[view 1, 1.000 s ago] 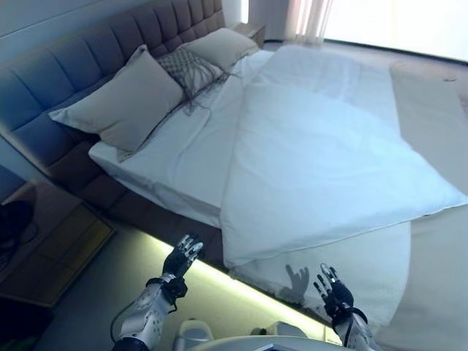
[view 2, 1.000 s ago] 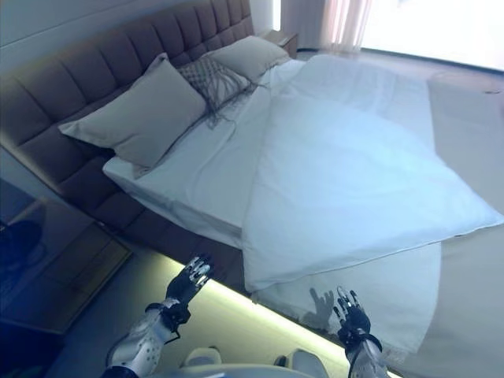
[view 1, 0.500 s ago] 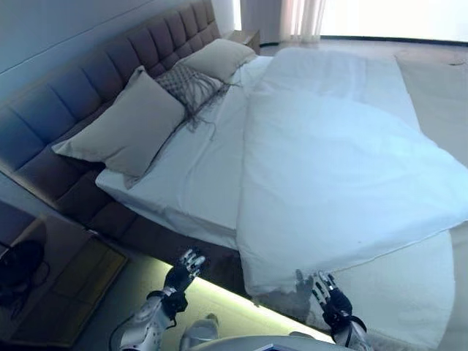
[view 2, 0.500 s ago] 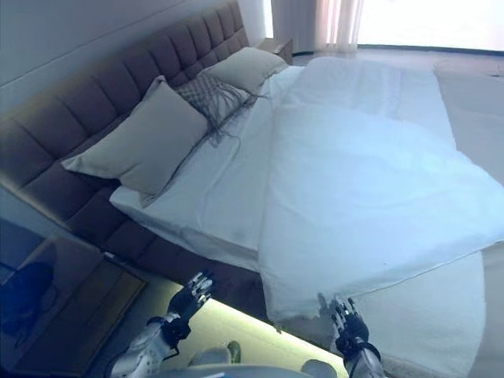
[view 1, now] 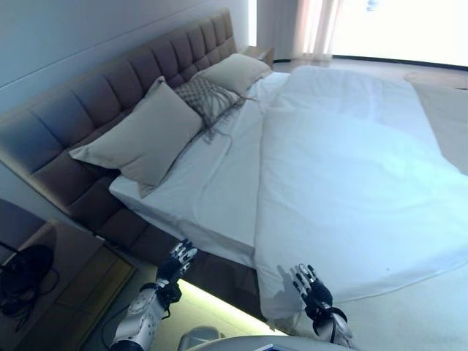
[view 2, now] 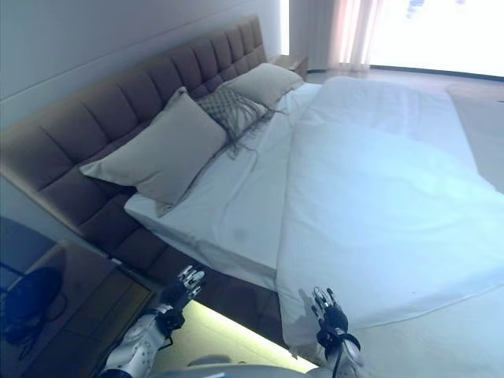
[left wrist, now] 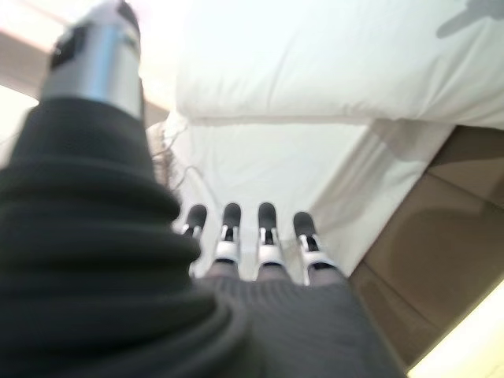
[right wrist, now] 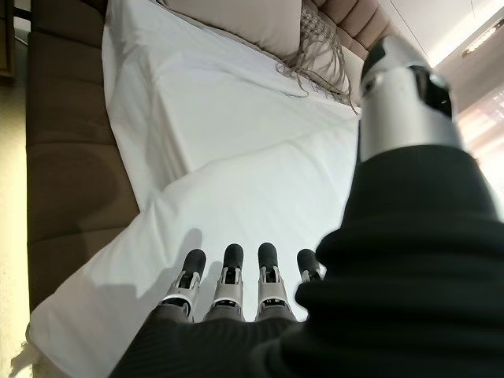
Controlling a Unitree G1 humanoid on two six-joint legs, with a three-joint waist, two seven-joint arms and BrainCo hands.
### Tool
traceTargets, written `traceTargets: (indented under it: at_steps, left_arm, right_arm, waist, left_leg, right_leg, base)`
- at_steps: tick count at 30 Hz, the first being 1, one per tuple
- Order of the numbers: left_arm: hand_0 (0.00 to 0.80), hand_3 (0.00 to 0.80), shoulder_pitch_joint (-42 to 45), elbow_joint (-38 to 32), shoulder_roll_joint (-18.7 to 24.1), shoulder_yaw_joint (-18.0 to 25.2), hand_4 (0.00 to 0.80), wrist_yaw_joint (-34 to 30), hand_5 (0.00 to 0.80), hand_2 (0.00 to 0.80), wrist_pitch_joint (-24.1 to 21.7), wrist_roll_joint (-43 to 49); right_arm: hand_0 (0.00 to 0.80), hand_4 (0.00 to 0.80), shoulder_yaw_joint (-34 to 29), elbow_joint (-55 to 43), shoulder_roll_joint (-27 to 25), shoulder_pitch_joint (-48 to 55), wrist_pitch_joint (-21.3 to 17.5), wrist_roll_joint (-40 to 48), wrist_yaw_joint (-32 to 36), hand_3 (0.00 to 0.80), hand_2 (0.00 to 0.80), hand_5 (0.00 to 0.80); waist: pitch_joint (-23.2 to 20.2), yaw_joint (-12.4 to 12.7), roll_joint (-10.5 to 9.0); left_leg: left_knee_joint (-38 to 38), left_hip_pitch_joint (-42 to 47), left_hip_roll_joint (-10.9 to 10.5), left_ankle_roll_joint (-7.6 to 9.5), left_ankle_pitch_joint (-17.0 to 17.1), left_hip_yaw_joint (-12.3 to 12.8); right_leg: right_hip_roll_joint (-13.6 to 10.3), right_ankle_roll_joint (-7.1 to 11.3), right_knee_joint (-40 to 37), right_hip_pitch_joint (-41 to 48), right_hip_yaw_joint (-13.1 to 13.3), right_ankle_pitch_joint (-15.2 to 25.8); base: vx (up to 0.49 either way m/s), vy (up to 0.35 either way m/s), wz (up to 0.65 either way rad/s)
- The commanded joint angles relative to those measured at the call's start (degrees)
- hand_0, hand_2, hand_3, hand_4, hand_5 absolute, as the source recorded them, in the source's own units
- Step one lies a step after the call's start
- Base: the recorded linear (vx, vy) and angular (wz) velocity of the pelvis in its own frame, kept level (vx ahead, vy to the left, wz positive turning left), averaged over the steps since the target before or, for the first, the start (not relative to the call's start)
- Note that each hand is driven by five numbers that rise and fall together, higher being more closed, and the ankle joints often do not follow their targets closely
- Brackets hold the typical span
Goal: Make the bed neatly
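A white duvet (view 1: 358, 183) lies skewed over the right part of the bed, its near corner (view 1: 281, 303) hanging over the side. The white sheet (view 1: 205, 183) is bare on the left part. Against the brown tufted headboard (view 1: 110, 95) lean a large beige pillow (view 1: 142, 131), a fringed grey patterned cushion (view 1: 208, 95) and another beige pillow (view 1: 234, 71). My left hand (view 1: 175, 265) is open, low by the bed's brown side, holding nothing. My right hand (view 1: 311, 289) is open just before the duvet's hanging corner, apart from it; its straight fingers (right wrist: 228, 272) show over the duvet edge.
A brown nightstand (view 1: 51, 285) with a dark object (view 1: 22, 274) on it stands at the lower left. A lit strip (view 1: 219, 307) runs under the bed frame. Curtains and a bright window (view 1: 351, 25) are at the far end, with a second nightstand (view 1: 257, 53) by the headboard.
The camera has moved closer and turned, so the bed now fills more of the view. Both hands stay open and low; the right one is now closer to the duvet corner.
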Motion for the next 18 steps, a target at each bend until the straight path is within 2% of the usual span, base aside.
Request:
traceTargets:
  at_steps: [1,4,10,14,18]
  left_arm:
    - [0.0,0.0,-2.41,-6.51,1.05,2.32,0.0,0.67,0.0,0.0,-1.99,-1.13]
    - [0.0,0.0,-2.38,-5.78,1.1,2.96,0.0,-0.22,0.0,0.0,-2.52,-0.81]
    - [0.0,0.0,-1.43,-5.01,0.68,4.12,0.0,-1.57,0.0,0.0,-2.45,0.7]
    - [0.0,0.0,-1.64,-4.08,0.17,3.96,0.0,-2.59,0.0,0.0,-3.16,0.55]
    - [0.0,0.0,-2.18,-4.95,-0.03,2.55,0.0,-2.41,0.0,0.0,-2.98,-0.17]
  right_arm:
    - [0.0,0.0,-1.66,1.28,-0.88,-2.83,-2.93,2.48,1.55,0.0,0.0,0.0]
    - [0.0,0.0,-2.62,3.87,-1.04,-4.36,-3.17,3.32,3.33,0.0,0.0,0.0]
    - [0.0,0.0,-2.41,5.71,-0.33,-4.53,-3.03,4.44,5.24,0.0,0.0,0.0]
    - [0.0,0.0,-2.03,5.89,0.11,-3.85,-3.15,3.89,5.09,0.0,0.0,0.0]
    - [0.0,0.0,-2.17,6.28,-0.44,-3.56,-4.07,4.83,4.83,0.0,0.0,0.0]
  waist:
    - [1.48,0.74,-2.0]
    - [1.56,1.24,-3.26]
    - [0.98,1.58,-5.5]
    - [0.26,0.63,-5.47]
    - [0.16,-0.2,-5.07]
  left_leg:
    - [0.6,-3.34,-3.31,5.01,2.33,-2.65]
    - [-0.31,-3.09,-3.2,4.54,2.19,-2.31]
    - [-1.28,-1.17,-1.9,3.54,0.96,-0.28]
    - [-0.8,-0.44,-0.63,3.16,0.62,1.04]
    - [0.22,-0.84,1.26,2.45,1.07,1.49]
  right_leg:
    - [2.76,4.58,-21.65,1.18,0.2,21.14]
    - [4.3,5.77,-26.37,1.3,-0.27,22.55]
    - [6.05,7.24,-32.75,2.85,-1.19,24.7]
    - [7.4,6.96,-32.71,3.94,-1.05,22.82]
    - [9.22,5.63,-31.6,4.9,-1.27,20.07]
  base:
    - [0.03,-0.147,-0.79]
    - [0.041,-0.141,-0.4]
    - [0.047,-0.206,0.03]
    - [0.04,-0.202,0.03]
    - [0.022,-0.23,0.07]
